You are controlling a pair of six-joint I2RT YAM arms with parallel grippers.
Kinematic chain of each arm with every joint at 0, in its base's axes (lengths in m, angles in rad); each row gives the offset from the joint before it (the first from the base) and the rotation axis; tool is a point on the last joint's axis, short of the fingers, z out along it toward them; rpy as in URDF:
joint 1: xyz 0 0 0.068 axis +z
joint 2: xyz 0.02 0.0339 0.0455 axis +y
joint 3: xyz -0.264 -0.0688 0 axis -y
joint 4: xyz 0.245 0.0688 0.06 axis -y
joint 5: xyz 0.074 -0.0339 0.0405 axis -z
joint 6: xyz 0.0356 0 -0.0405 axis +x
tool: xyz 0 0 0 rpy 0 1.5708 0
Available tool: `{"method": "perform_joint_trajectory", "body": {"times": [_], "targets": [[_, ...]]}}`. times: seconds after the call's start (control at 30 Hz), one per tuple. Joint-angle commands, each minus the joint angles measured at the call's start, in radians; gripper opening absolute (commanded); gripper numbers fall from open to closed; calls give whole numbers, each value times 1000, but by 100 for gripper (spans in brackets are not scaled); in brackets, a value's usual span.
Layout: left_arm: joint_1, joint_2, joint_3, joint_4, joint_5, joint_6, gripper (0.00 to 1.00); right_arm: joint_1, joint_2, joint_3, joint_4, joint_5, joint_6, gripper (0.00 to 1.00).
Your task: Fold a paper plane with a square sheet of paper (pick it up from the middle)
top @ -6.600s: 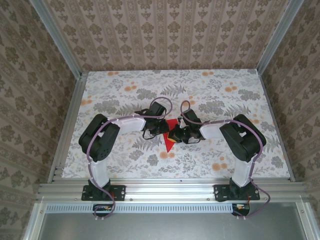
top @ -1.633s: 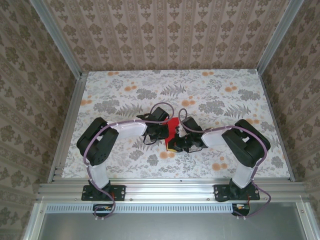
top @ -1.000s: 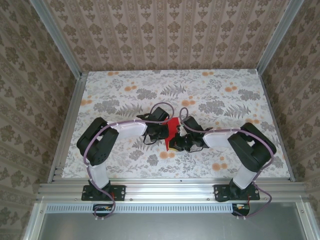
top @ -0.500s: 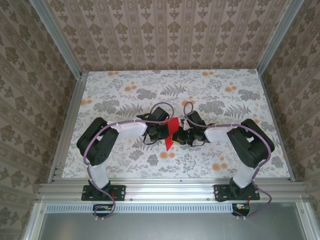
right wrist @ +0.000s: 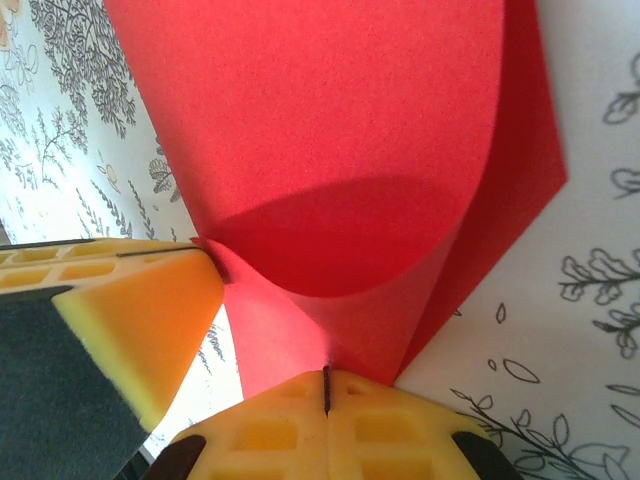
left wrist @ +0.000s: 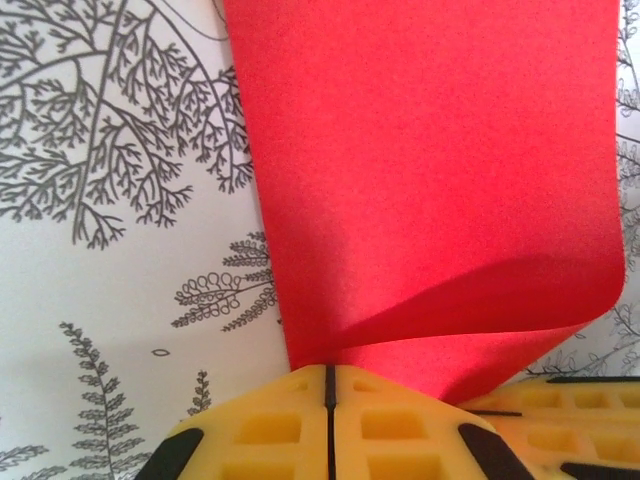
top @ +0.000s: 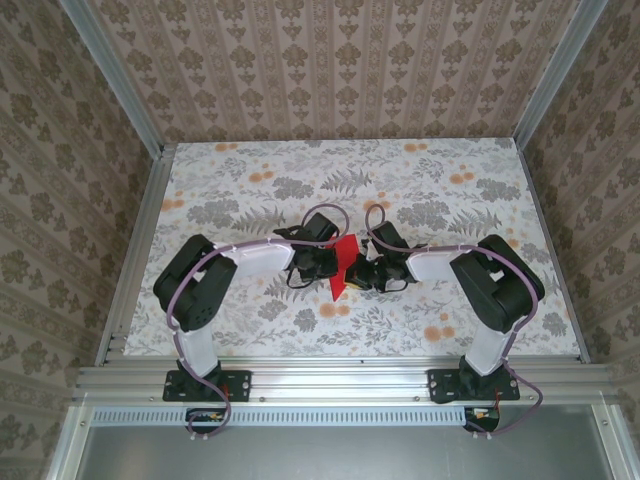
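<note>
— Paper (left wrist: pixel 420 170), seen from the left gripper (left wrist: pixel 328 385)?
— Straight ahead of the pads, curling up out of their seam, long side running away from the jaws.
— And from the right gripper (right wrist: pixel 325 388)?
— Same sheet, again ahead, bowed over itself; left pad just beside.
— Jaws?
— Both pressed closed on the paper's near edge, no gap between pads. Equally near, so probably a two-handed fold next.

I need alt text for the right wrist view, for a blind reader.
The right hand, shut, pinches a curled red sheet of paper. The left hand grips the same sheet from the left, above a fern-printed table.
</note>
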Motion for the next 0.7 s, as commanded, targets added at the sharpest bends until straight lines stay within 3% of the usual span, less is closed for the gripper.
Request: {"method": "perform_joint_trajectory", "body": {"times": [0.0,0.27,0.43,0.67], "targets": [[-8,-95,-35,55,45,8,13,0,46,1,-97,72,18,6],[-36,-187,-223,268,155,-112,12,0,48,9,-101,65,44,6],[-60,-159,-251,278,160,-142,5,0,54,10,-87,59,68,6],[-62,-98,-246,248,143,-140,4,0,49,9,-78,50,76,6]]}}
